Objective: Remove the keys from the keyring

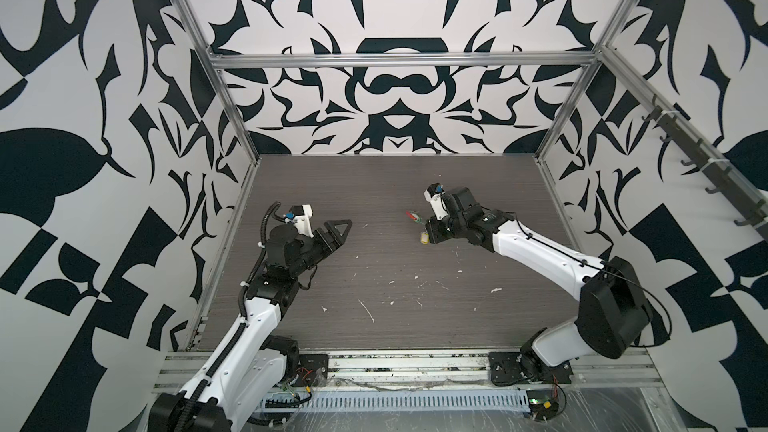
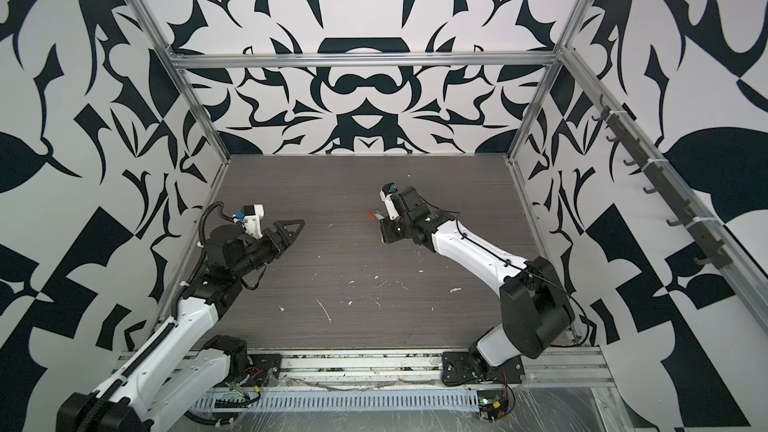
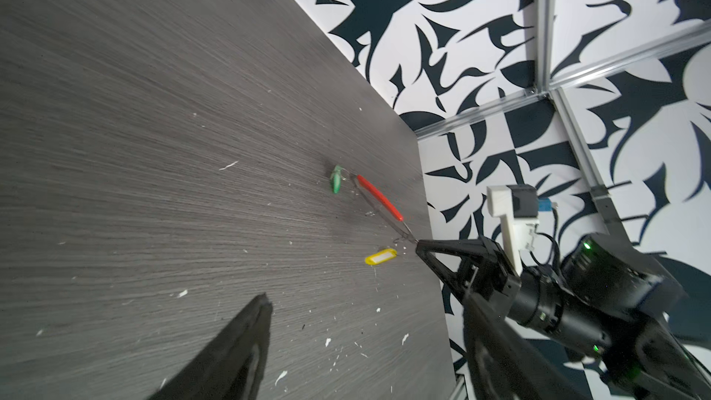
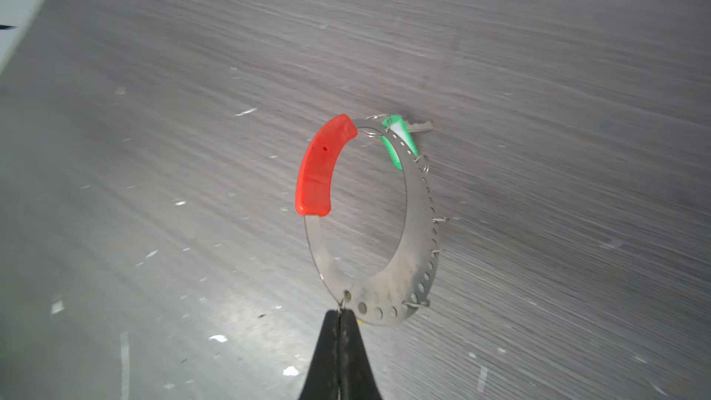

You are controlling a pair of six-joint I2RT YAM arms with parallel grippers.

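Note:
My right gripper is shut on the lower edge of the keyring, a flat silver loop with a red sleeve, and holds it upright above the table. The green-tagged key hangs from the ring's far end. In the left wrist view the yellow-tagged key hangs from the keyring just below the right gripper's fingertips. Both top views show my left gripper well to the left of the keyring, open and empty.
The dark wood-grain table is speckled with small white flecks. Patterned walls and aluminium frame posts close in the back and both sides. Between the two arms lies open tabletop.

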